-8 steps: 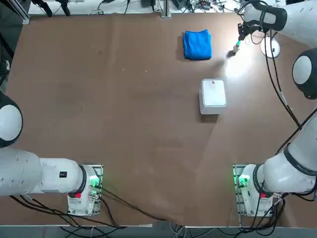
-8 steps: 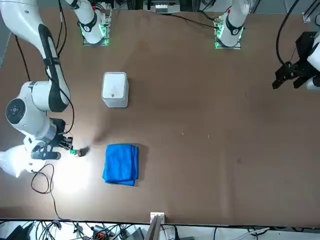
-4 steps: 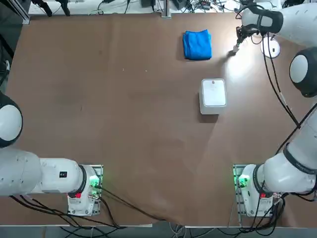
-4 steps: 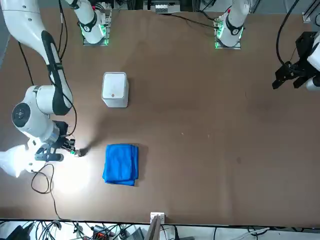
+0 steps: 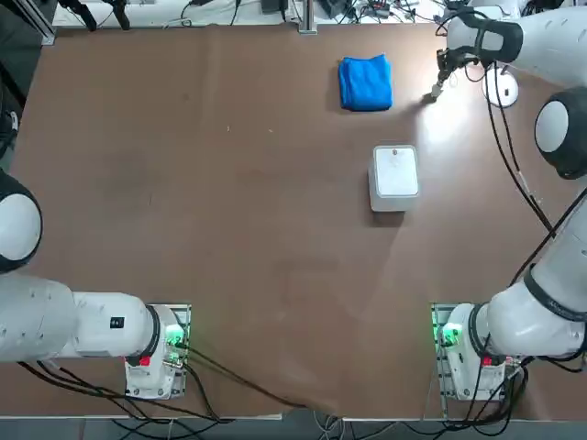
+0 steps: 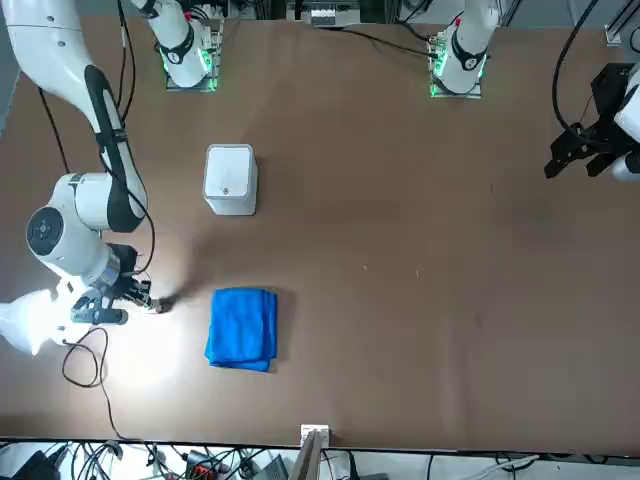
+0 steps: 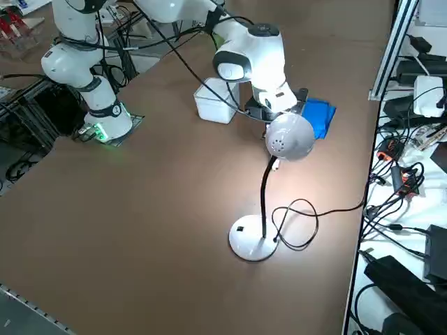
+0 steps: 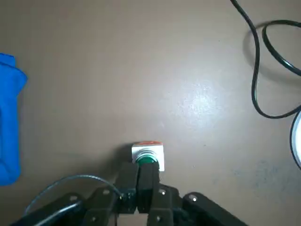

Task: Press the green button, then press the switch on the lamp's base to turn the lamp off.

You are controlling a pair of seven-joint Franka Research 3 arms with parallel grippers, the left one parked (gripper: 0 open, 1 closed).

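Observation:
The green button [image 8: 147,157], a tiny knob with a green top and pale body, stands on the brown table between the blue cloth and the lamp. My right gripper [image 8: 138,170] is shut, fingers pressed together, their tips hanging well above the button. From overhead the right gripper [image 5: 440,81] covers the button. The lamp is lit: its round white base [image 5: 503,89] lies just to the gripper's right, and the side view shows the base [image 7: 253,241], the black stem [image 7: 265,192] and the head [image 7: 289,137].
A blue cloth [image 5: 366,82] lies left of the gripper. The white rounded-square box [image 5: 395,177] sits nearer the robot. The lamp's black cord [image 8: 256,70] loops on the table beside the button. The table's far edge runs close behind.
The right gripper came down over the green button, whose top showed beside the fingers a second ago and is now covered from above. Almost no motion in the last half second.

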